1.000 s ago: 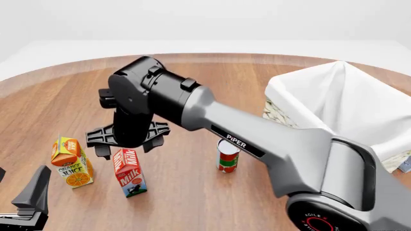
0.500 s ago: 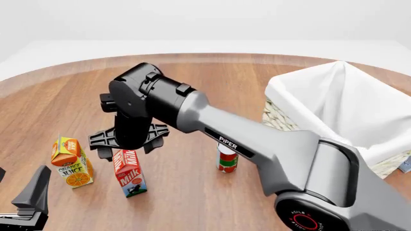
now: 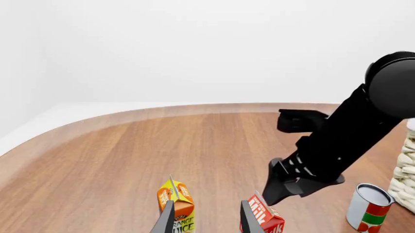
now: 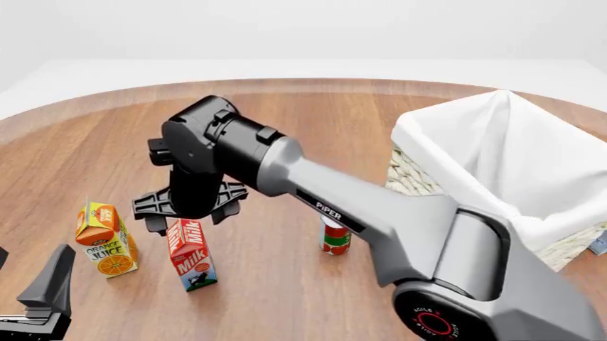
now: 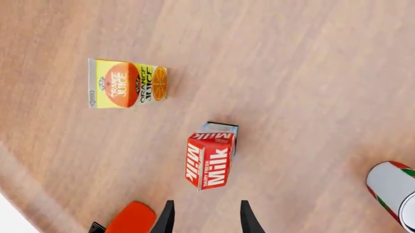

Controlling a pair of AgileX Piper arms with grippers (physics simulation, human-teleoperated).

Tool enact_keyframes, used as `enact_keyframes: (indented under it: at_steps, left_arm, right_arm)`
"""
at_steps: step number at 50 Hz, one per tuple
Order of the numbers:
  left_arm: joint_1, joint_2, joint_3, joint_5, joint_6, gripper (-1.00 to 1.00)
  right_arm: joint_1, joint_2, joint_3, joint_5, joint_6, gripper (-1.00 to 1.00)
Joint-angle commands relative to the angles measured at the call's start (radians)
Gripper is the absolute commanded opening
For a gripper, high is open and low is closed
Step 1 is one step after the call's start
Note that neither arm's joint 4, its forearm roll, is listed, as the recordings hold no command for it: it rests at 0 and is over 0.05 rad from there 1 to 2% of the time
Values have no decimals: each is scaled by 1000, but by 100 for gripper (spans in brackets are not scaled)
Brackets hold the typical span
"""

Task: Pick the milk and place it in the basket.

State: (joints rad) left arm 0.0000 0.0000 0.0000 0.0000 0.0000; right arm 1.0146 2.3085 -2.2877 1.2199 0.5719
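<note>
The milk point(image 4: 192, 256) is a red carton standing upright on the wooden table, between the orange juice carton and the can. In the right wrist view the milk point(image 5: 211, 160) lies just beyond the fingertips. My right gripper point(image 4: 187, 219) hangs open just above and behind the milk's top, with nothing between its fingers point(image 5: 167, 218). My left gripper point(image 4: 45, 295) is low at the near left, open and empty; its wrist view looks past its fingers point(image 3: 250, 219) at the milk point(image 3: 266, 219). The basket point(image 4: 502, 163), cream wicker with a white liner, stands at the right.
An orange juice carton point(image 4: 106, 239) stands left of the milk. A red-and-green can point(image 4: 335, 234) stands to its right, between the milk and the basket. My right arm point(image 4: 379, 213) stretches diagonally across the table above the can.
My right gripper has sunk slightly toward the milk's top, and the arm has swung a little left. The milk, the other objects and the left gripper have not moved.
</note>
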Motion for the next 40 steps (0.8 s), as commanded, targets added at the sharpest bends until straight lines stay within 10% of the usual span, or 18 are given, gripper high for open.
enact_keyframes:
  at_steps: [1, 40]
  left_arm:
    - [0, 0, 0, 0, 0, 100]
    - [0, 0, 0, 0, 0, 100]
  right_arm:
    - [2, 26, -23, 0, -5, 100]
    - [14, 121, -91, 0, -12, 100]
